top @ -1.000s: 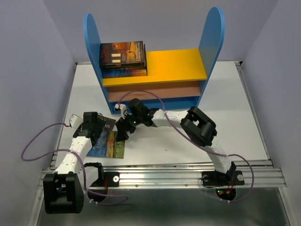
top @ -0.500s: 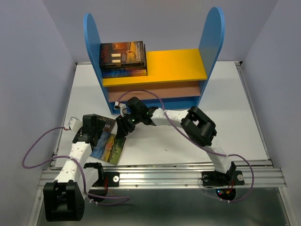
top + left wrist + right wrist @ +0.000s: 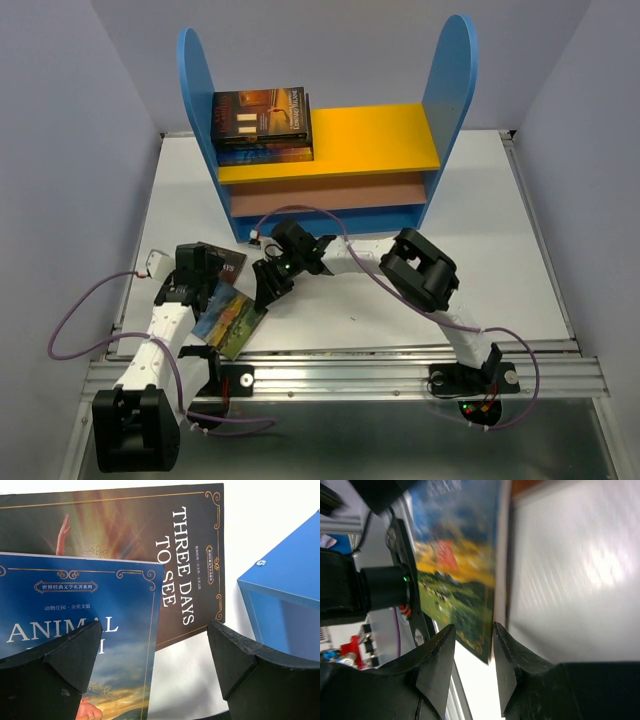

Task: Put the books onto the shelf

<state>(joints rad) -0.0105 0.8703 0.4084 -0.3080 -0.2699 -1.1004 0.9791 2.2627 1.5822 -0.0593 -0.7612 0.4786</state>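
Because Animal Farm (image 3: 232,318) is thin, the right jaws are closing on its right edge — likely to raise it toward the shelf (image 3: 380,140) — while the left jaws gape above it.

Bright, even light with soft shadows; the right wrist view is blurred, glare streaking the table (image 3: 580,555).

A robot lab test cell: plain grey walls (image 3: 60,150) box in a white table (image 3: 520,260); left arm (image 3: 160,330) and right arm (image 3: 420,270) bolted to an aluminium rail (image 3: 350,372), purple cables (image 3: 52,340) trailing
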